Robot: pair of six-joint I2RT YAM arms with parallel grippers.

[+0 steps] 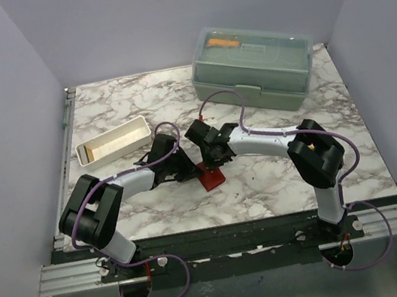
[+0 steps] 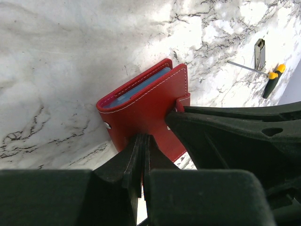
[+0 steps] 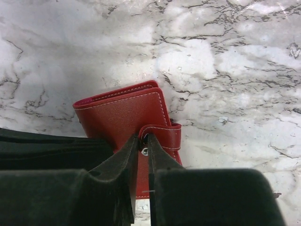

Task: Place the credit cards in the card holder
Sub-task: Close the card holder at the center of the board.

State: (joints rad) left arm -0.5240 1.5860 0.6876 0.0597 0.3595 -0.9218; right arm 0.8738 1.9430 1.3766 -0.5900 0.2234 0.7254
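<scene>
Steadying the folded holder (image 2: 146, 103), left gripper (image 2: 142, 140) presses on it, almost closed, while right gripper (image 3: 142, 140), likewise, nips the strap (image 3: 164, 134), likely fastening it.

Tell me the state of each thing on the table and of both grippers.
card holder: folded over, slightly ajar, propped up at an angle
left gripper: shut, pressing on card holder
right gripper: shut on card holder's strap
green box: lid shut
white tray: open-topped, something tan at one end
</scene>
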